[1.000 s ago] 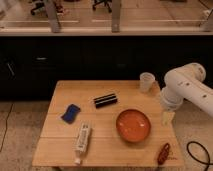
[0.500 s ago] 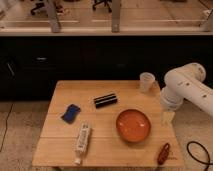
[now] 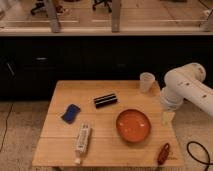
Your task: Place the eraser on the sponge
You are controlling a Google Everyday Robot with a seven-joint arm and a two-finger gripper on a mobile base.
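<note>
Eraser [image 3: 105,100] lies flat on the desk [image 3: 100,152], a little toward 12 o'clock of the desk's middle, long axis running roughly 8 to 2 o'clock. Sponge [image 3: 71,113] lies flat at about 8 o'clock from it, near but clearly apart, with bare wood between them. Nothing rests on the sponge.

Status: the wanted end state is not met, since the eraser sits on the desk and not on the sponge. What is left, as I judge it: get hold of the eraser, carry it toward 8 o'clock, and set it down on the blue pad.

Claw [image 3: 168,118] hangs at the desk's 3 o'clock edge, just beyond the orange bowl [image 3: 133,125] and at 6 o'clock of the pale cup [image 3: 146,81]. It seems to point downward. Whether it is open or closed cannot be told, and I see nothing in its hold.

Eraser relative to claw: between 9 and 10 o'clock, well apart, with the bowl's upper rim near the line between them.
</note>
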